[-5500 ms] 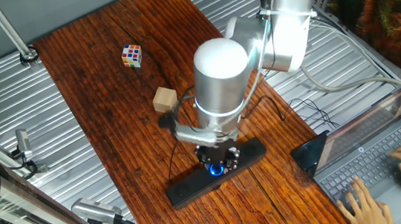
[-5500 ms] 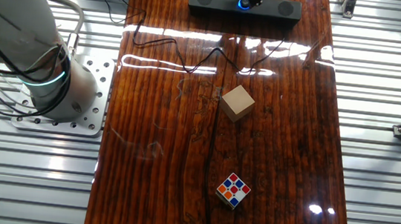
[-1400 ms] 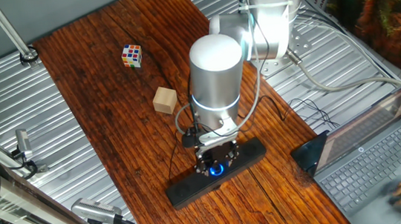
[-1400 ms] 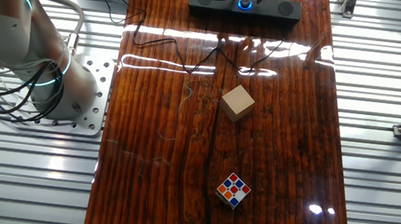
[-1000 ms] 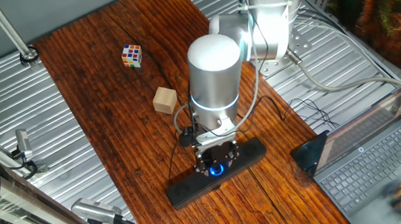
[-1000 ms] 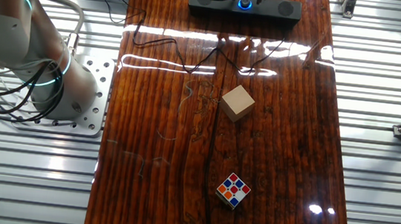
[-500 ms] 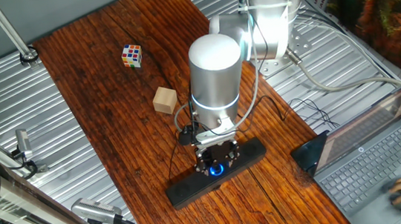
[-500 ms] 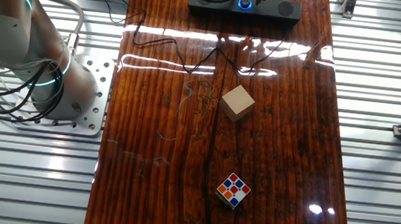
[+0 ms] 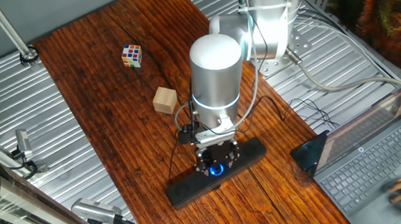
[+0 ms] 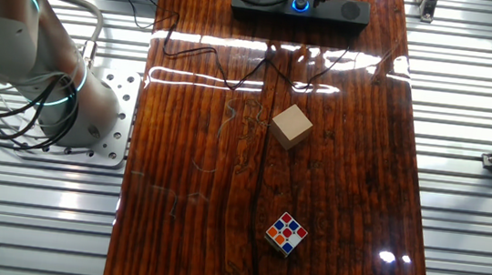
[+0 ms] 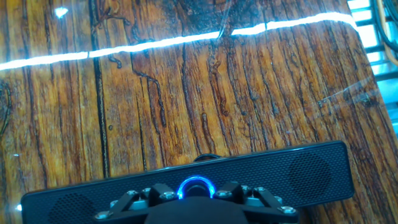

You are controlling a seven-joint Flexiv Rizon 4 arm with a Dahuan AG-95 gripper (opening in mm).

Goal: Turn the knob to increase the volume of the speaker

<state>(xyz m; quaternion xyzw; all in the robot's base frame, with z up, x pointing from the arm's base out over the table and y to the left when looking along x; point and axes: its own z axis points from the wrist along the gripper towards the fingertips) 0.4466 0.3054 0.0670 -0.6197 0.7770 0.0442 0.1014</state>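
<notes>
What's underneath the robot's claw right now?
The gripper sits over the blue-lit knob at the middle of the black speaker. The knob shows inside its glowing ring; the fingers stand apart, clear of the knob's sides.

A glossy wooden tabletop (image 10: 332,192) is lying across ribbed metal panels (image 10: 475,134), and overhead light is streaking across its varnish (image 11: 155,45). An open laptop (image 9: 374,161) is sitting off one edge, and patterned orange and green fabric (image 9: 390,2) is showing in a corner.
</notes>
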